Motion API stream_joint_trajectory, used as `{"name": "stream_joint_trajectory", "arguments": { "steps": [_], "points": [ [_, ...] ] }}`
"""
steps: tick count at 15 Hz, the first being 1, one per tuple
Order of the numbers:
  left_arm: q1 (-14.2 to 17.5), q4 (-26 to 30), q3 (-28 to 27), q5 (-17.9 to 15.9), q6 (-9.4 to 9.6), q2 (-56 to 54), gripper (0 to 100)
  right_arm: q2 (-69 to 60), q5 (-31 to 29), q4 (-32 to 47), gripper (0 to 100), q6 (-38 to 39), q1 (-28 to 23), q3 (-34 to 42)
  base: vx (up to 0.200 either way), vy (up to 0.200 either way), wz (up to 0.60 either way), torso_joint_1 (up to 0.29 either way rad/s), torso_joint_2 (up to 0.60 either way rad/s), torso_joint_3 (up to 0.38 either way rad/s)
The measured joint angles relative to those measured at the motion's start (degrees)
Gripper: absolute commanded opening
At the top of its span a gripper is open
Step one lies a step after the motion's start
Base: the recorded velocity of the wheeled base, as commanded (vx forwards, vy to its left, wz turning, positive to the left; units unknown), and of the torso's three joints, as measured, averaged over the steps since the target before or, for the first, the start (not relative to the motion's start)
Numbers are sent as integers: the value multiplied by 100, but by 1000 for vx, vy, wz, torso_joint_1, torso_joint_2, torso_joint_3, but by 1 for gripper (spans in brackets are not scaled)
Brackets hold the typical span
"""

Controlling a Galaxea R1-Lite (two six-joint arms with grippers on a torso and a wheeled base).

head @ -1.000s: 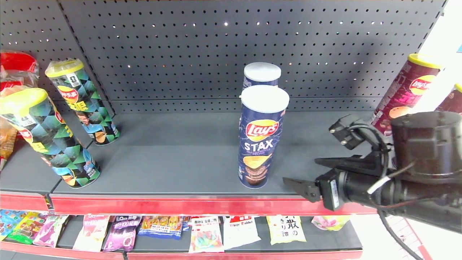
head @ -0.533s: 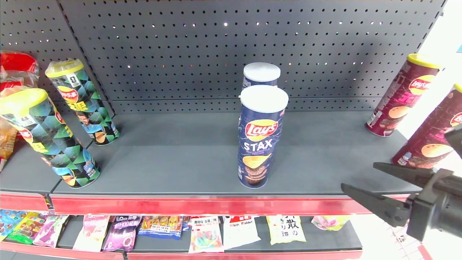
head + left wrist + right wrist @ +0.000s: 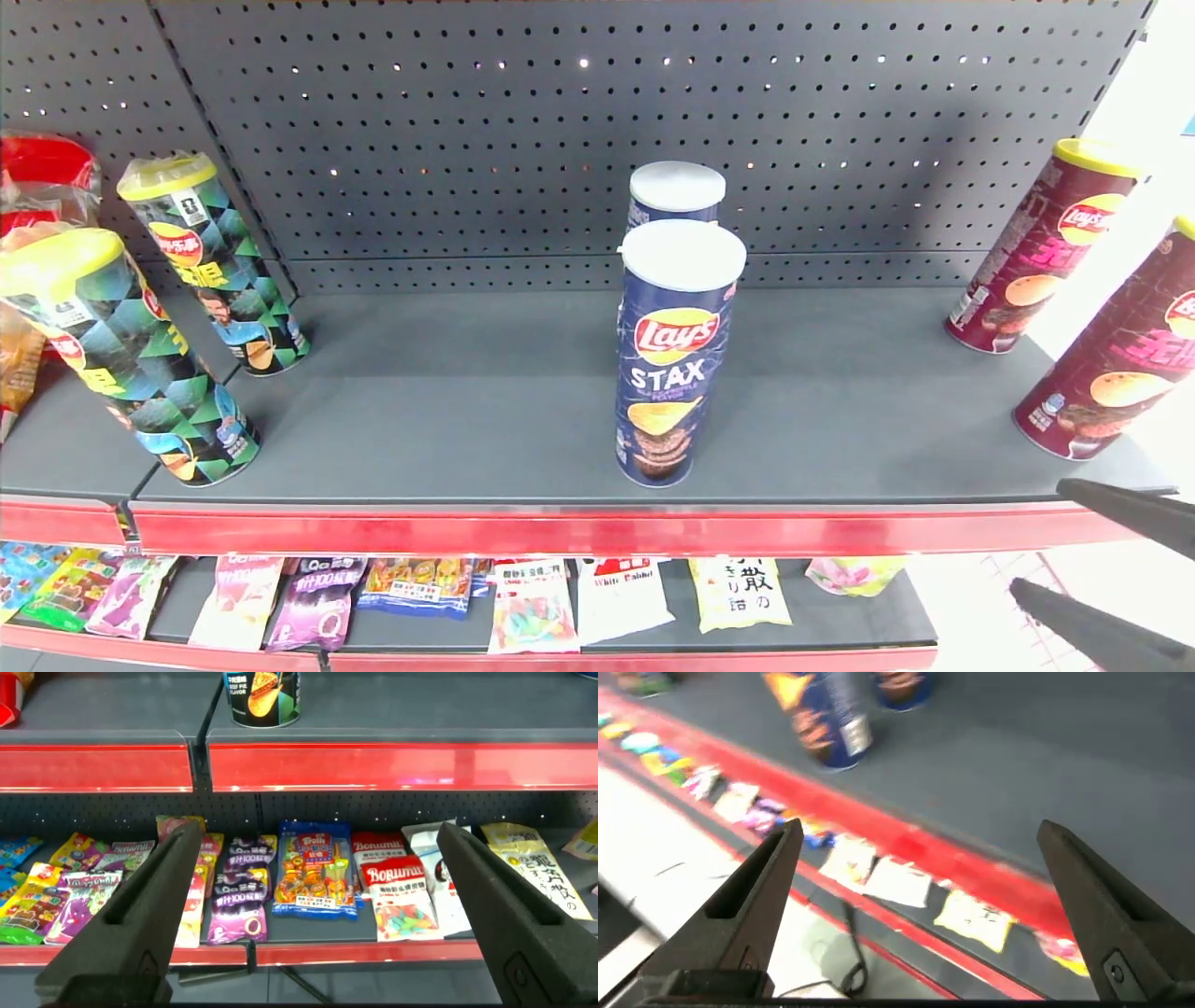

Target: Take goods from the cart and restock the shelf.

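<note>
- A grey metal shelf [image 3: 448, 420] with a red front lip runs across the head view, backed by a perforated grey panel [image 3: 560, 140].
- Below it, flat coloured snack bags [image 3: 523, 602] lie in a row on a lower shelf.
- Two teal-patterned chip tubes [image 3: 131, 364] with yellow lids stand at the shelf's left, and two maroon chip tubes [image 3: 1046, 252] with yellow lids at its right.
- Two dark blue chip tubes [image 3: 674, 373] with white lids stand upright mid-shelf, one directly behind the other.
- The right gripper [image 3: 1036, 534] sits off the shelf's right front corner, its black fingers spread apart.
- The left gripper [image 3: 313, 849] faces the snack bags, fingers wide apart.
</note>
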Motion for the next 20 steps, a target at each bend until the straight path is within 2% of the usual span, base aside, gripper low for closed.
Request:
{"name": "stream_joint_trajectory", "arguments": {
  "steps": [2,4,9,10,11,14,16,18,20],
  "points": [
    [0,0,0,0,-2,0,100,-435,800,77,100,-140,-645,306,0,0,0,0,0,0],
    [0,0,0,0,1,0,100,-968,1341,572,100,-257,-1523,534,0,0,0,0,0,0],
    [0,0,0,0,0,0,100,-2992,1618,1665,100,-338,-3390,1198,0,0,0,0,0,0],
    [0,0,0,-1,-2,0,100,-3328,1349,1704,100,-227,-3644,1456,0,0,0,0,0,0],
    [0,0,0,0,0,0,100,-3543,1048,1723,100,-95,-3743,1618,0,0,0,0,0,0],
    [0,0,0,0,0,0,100,-3967,739,1685,100,66,-3388,1762,0,0,0,0,0,0],
    [0,0,0,0,0,0,100,-4248,569,1616,100,249,-3399,1792,0,0,0,0,0,0],
    [0,0,0,0,-2,0,100,-4406,-161,1336,100,325,-3432,1871,0,0,0,0,0,0],
    [0,0,0,0,-2,0,100,-4469,-379,1278,100,183,-3440,1924,0,0,0,0,0,0]
  ]
}}
